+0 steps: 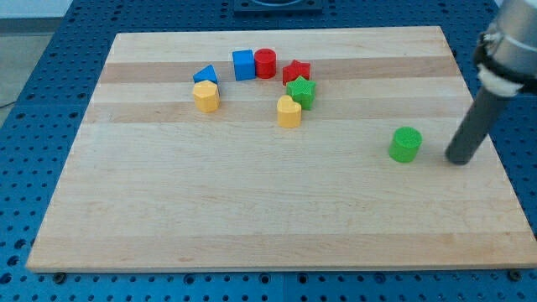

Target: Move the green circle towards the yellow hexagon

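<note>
The green circle (405, 144) stands alone on the wooden board at the view's right. The yellow hexagon (205, 96) sits far to its left, in the upper left part of the board, just below the blue triangle (205, 75). My tip (458, 159) rests on the board just to the right of the green circle, with a small gap between them. The rod rises up and to the right out of the view.
A cluster lies between the two: a blue cube (243, 65), a red cylinder (265, 63), a red star (296, 72), a green star (301, 91) and a yellow heart (289, 111). The board's right edge (487, 143) is close to my tip.
</note>
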